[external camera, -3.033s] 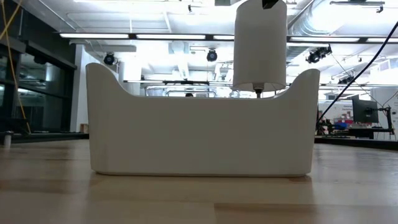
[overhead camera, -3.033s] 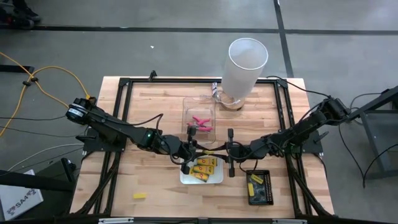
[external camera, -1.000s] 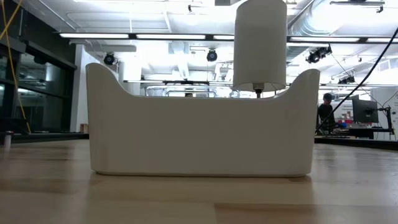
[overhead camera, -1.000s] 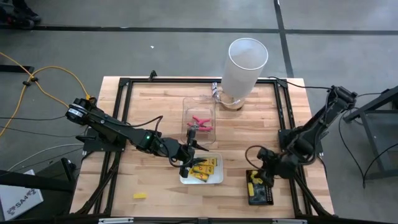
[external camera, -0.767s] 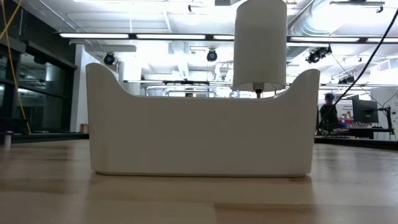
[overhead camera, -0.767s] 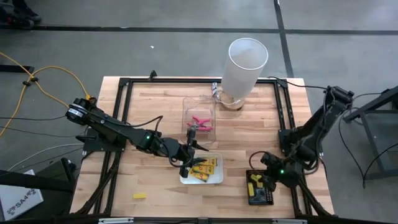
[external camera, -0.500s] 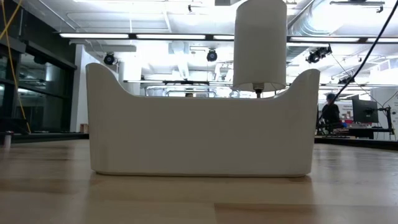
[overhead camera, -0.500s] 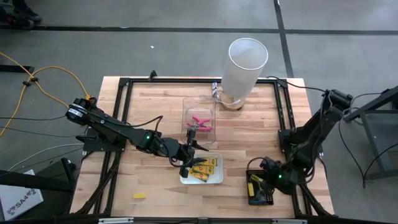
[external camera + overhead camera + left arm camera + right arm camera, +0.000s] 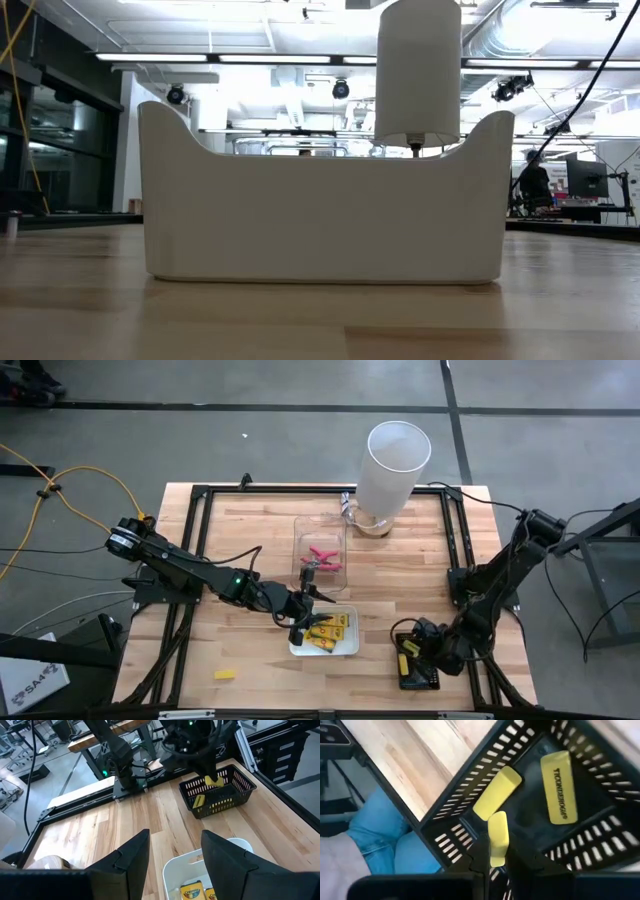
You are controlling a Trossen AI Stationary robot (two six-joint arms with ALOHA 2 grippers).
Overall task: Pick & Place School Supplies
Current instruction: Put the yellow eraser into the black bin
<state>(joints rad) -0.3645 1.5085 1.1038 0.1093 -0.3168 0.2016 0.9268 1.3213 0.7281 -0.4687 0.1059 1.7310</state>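
Note:
My right gripper [image 9: 408, 651] hangs over the black basket [image 9: 424, 682] near the table's front right, shut on a small plain yellow block [image 9: 497, 836]. Inside the basket lie another yellow block [image 9: 498, 793] and a yellow block with dark print [image 9: 558, 787]. My left gripper [image 9: 300, 624] stands open above the left end of the white tray [image 9: 345, 651], which holds several yellow-orange packets [image 9: 329, 630]. Pink-handled scissors [image 9: 321, 557] lie in the clear tray [image 9: 300, 530]. One more yellow block [image 9: 225, 674] lies on the table at the front left. My right gripper pinches the yellow block's upper end between its two fingers. The fingers slant steeply down from above. The block sticks out past the fingertips, lifted clear above the basket's floor.
A tall white cylinder [image 9: 394, 465] stands at the table's far edge. The low view is filled by the white tray's wall [image 9: 320, 220], with the cylinder [image 9: 418, 70] behind it. A black frame [image 9: 195, 540] runs around the tabletop. A person [image 9: 530, 185] stands far off in the room.
My right gripper has gone toward the table's near edge and down over the black basket, rolling its wrist and carrying the yellow block. My left gripper has kept still.

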